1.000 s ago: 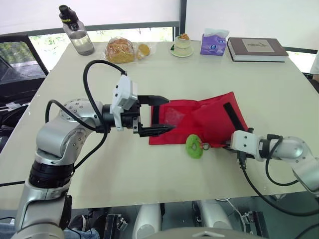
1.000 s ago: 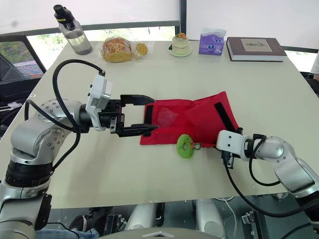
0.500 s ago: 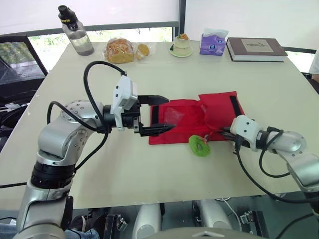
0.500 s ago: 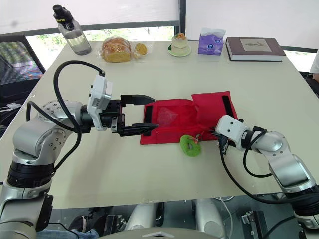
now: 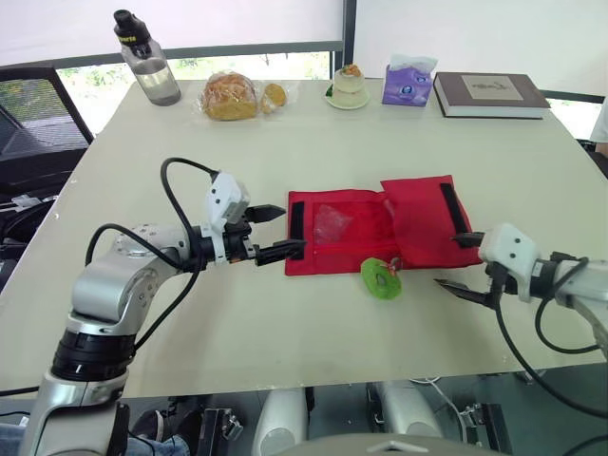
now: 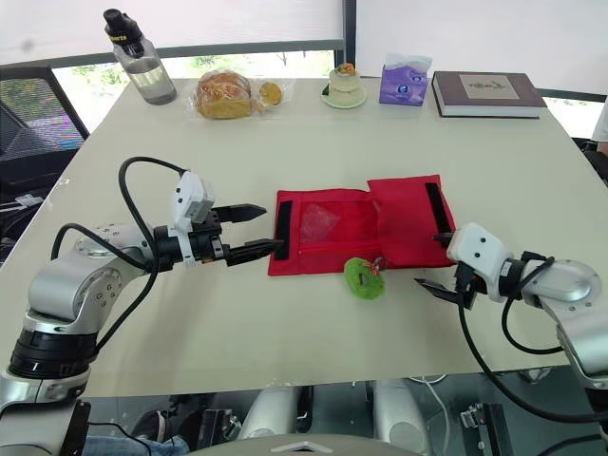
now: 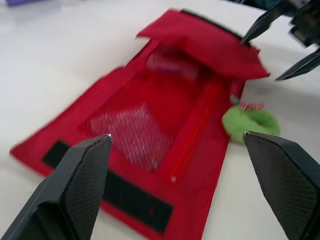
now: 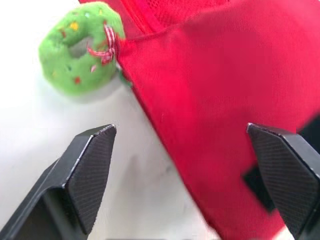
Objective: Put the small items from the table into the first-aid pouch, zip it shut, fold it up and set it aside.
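- Left eye view: red first-aid pouch (image 5: 375,226) lies flat on the table (image 5: 285,142), with its right end panel folded over.
- My left claw (image 5: 294,228) is spread wide and empty, tips at the pouch's left edge.
- My right claw (image 5: 446,259) is wide and empty, just beside the pouch's right near corner.
- Green doughnut charm (image 5: 381,279) touches the pouch's near edge.

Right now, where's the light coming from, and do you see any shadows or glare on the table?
Left eye view: daylight comes through the windows beyond the table; its top is evenly lit, without glare. Right wrist view: a soft grey shadow lies under the green plush ring beside the red pouch.
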